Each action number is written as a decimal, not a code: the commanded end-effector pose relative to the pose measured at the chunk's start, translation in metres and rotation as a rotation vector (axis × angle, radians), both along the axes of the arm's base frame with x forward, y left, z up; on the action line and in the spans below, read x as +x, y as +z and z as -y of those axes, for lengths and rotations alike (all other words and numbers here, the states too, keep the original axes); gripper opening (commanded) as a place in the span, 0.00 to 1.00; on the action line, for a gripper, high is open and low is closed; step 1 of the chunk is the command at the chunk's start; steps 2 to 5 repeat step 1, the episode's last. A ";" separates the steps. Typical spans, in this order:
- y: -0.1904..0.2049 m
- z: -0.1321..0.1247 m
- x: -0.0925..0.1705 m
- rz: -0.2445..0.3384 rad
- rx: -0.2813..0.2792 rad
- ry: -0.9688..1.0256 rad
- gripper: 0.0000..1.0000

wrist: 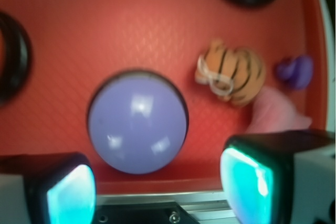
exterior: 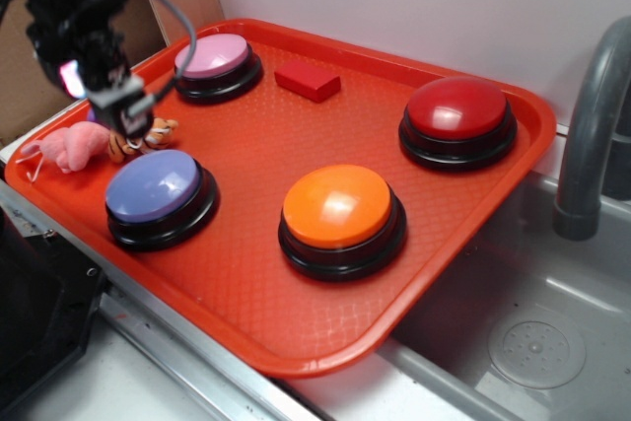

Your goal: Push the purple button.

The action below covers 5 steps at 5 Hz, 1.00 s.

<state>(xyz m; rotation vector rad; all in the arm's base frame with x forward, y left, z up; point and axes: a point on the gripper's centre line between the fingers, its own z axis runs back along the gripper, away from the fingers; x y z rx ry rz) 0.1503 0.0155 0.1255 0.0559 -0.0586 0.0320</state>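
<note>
Red tray [exterior: 463, 234] under purple button [wrist: 137, 123], spread fingers [wrist: 71, 195] above.

Four dome buttons [exterior: 162, 187], one red block [exterior: 308, 80], two plush toys [exterior: 74, 145].

Light: bright and even from where I sit.
Glare: white spots on the purple button [exterior: 153, 185].
Blur: my wrist view is soft; finger pads [wrist: 71, 196] beside that button glow cyan.
</note>
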 end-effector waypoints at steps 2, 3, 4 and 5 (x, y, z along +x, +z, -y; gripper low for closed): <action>0.076 0.001 0.006 0.113 -0.007 0.069 1.00; 0.076 0.001 0.006 0.113 -0.007 0.069 1.00; 0.076 0.001 0.006 0.113 -0.007 0.069 1.00; 0.076 0.001 0.006 0.113 -0.007 0.069 1.00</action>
